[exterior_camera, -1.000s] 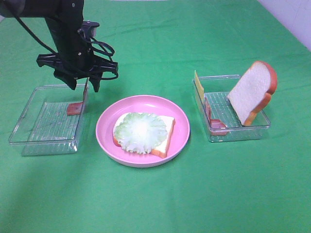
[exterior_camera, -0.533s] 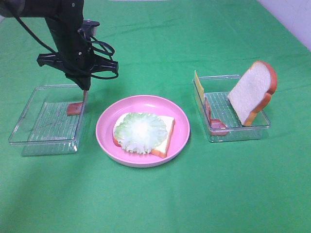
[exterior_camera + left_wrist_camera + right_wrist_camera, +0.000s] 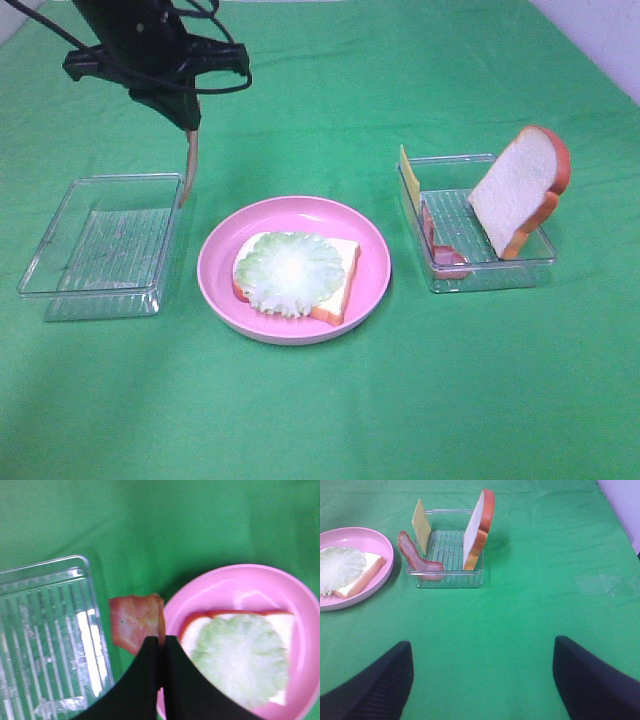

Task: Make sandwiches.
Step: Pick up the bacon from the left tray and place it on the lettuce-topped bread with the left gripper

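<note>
The left gripper has risen out of the left clear tray, near the green cloth's left edge. It has taken the bacon strip with it, and the strip now dangles from the clamped jaws above that tray's plate-side rim. The pick looks successful. I judge the next step is carrying it to the lettuce on the bread slice in the pink plate at mid-cloth. The right gripper is spread wide and holds nothing.

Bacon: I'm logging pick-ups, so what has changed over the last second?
The left gripper, shut on the bacon, rose and lifted it out of the left tray; it now hangs near that tray's plate-side rim. The plate, lettuce-topped bread and right tray stayed put.
</note>
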